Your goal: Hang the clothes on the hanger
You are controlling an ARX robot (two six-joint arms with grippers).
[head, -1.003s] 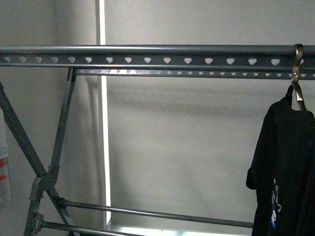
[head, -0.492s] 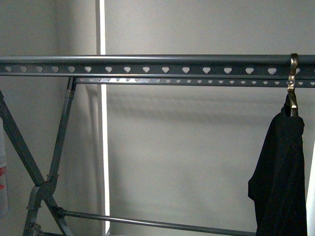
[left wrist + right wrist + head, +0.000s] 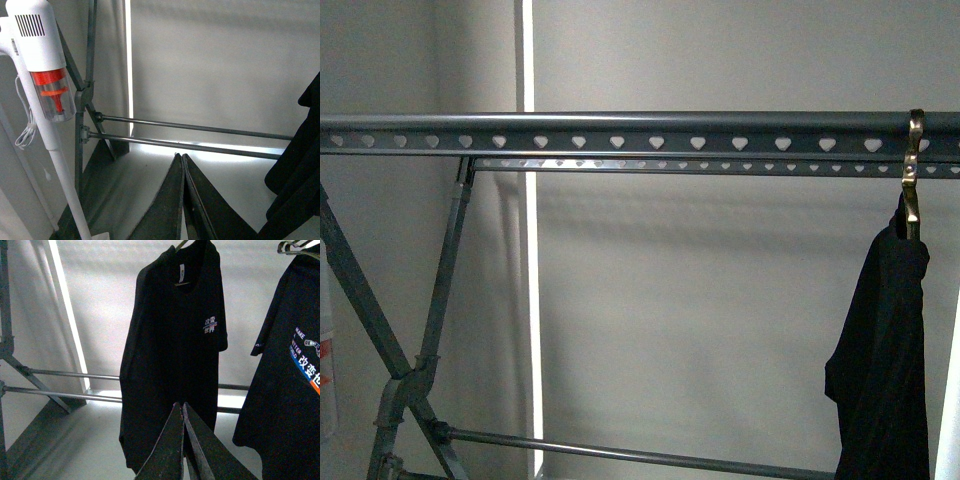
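In the left wrist view, the left gripper sits at the bottom centre of the frame, its two dark fingers pressed together with nothing between them. In the right wrist view, the right gripper shows the same: narrow, tips meeting, holding nothing.

Beyond the right gripper hangs a black short-sleeved T-shirt with a small white chest print, filling the middle of the frame. A second black T-shirt printed with white "MAKE A BETTER WORLD" and a blue stripe hangs at the right edge.

In the front view, the first T-shirt hangs edge-on at the right side, suspended from a brass-coloured hook looped over the top rail of the large grey metal clothes rack. The rail, punched with heart-shaped holes, spans the upper frame; the crossed legs stand at lower left.

A white stick vacuum cleaner with an orange-red dust cup stands at the left of the left wrist view, beside the rack's legs. A plain grey wall lies behind.
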